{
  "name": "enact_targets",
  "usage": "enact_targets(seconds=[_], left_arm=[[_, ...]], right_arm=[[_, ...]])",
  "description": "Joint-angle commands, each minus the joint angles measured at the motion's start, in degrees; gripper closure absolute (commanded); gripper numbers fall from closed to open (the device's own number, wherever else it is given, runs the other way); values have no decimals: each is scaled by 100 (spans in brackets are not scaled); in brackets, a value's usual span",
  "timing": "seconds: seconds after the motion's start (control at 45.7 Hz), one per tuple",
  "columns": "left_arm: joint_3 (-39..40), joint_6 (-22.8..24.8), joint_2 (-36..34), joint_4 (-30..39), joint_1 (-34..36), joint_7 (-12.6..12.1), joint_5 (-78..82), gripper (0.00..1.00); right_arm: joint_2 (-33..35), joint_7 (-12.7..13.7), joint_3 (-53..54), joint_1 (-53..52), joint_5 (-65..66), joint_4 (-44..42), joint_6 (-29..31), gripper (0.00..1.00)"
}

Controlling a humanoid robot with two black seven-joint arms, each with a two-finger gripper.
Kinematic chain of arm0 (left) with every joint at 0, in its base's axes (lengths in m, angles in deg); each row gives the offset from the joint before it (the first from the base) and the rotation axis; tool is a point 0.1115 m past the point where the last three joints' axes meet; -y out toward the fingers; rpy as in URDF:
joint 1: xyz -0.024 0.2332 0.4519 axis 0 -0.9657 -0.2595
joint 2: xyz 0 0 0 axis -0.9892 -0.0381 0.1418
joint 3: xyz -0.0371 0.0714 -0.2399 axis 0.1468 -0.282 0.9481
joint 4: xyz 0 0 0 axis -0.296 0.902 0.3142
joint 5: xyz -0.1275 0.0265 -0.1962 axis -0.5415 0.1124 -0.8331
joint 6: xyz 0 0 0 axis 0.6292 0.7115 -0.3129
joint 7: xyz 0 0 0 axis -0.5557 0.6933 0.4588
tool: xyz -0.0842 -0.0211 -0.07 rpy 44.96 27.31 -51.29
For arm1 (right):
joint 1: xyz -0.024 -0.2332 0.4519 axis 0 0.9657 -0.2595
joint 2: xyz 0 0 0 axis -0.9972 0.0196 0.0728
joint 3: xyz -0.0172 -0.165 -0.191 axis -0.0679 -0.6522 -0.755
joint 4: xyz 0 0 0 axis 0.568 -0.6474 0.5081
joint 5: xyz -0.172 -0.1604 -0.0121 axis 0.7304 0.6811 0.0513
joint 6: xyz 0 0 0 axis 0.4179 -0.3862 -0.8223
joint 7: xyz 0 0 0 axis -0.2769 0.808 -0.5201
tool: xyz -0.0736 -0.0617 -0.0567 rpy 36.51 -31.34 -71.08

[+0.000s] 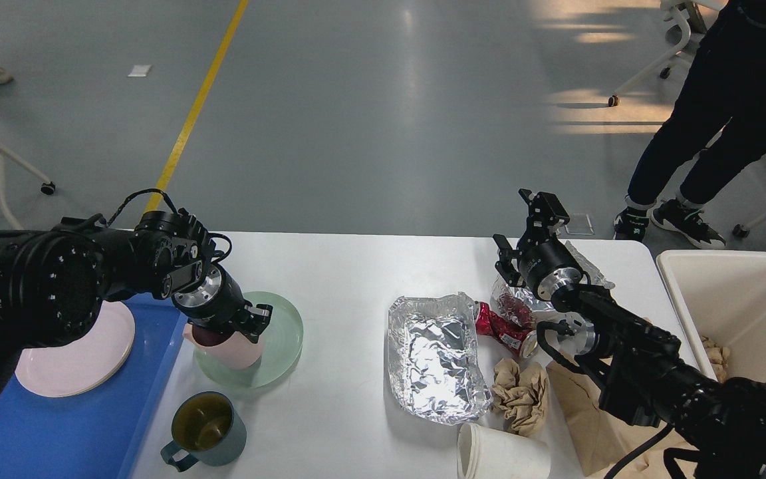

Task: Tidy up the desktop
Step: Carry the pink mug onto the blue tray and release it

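A: What is lying nearest on the large white rounded-corner bench (pixel 356 279), and which way is it running?

B: Its long axis is running left to right across the view, and it is sitting between the blue plastic tray (pixel 77 426) and the cream-white plastic bin (pixel 742 299). At the near edge, one dark teal mug (pixel 205 429) is standing upright, and one white paper cup (pixel 503 456) is lying on its side.

A: And further in?

B: One crumpled brown paper wad (pixel 521 394) is lying just beside one crinkled foil tray (pixel 437 358). One pale pink round plate (pixel 74 359) is resting on the blue tray. One pink cup (pixel 230 346) is tilting on one pale green glass plate (pixel 270 342).

A: The hands?

B: The left hand (pixel 250 318) is pinching the pink cup's rim. The right hand (pixel 522 229) is hanging spread over the far side, holding nothing, above one clear bag of red scraps (pixel 512 306).
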Motion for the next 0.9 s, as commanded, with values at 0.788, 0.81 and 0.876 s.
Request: enact_targets(seconds=[0.788,0.81,0.876], left_arm=[[-2359,1177,-2529,2599,3020,554,18,100],[-2394,1177,-2661,2547,2941,545,26,100],[-2412,1177,-3048,2275,2590,537,26,100]], right_arm=[[0,0,0,-1,-1,0,2,0],[0,0,0,-1,-1,0,2,0],[0,0,0,-1,-1,0,2,0]])
